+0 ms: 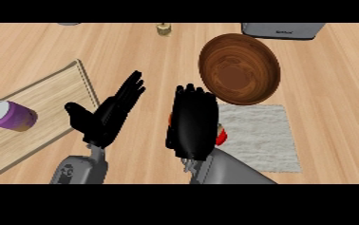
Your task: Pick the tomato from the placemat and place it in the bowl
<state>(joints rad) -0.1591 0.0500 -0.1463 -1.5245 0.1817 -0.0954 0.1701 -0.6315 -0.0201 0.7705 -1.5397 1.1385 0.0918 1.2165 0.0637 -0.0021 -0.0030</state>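
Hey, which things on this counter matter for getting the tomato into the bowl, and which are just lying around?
For the job: tomato, mostly hidden under the right hand; wooden bowl; grey placemat.
Lying about: cutting board; purple cup on it; small yellowish object; grey appliance. The left hand is open, holding nothing.

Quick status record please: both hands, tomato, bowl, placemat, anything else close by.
left hand: open, fingers straight, holds nothing
right hand: curled over the tomato at the placemat's left edge
tomato: mostly hidden, red shows beside the hand; lifted or not, cannot tell
bowl: wooden, nothing in it, just beyond the placemat
placemat: grey
other: wooden board at left, purple cup on it
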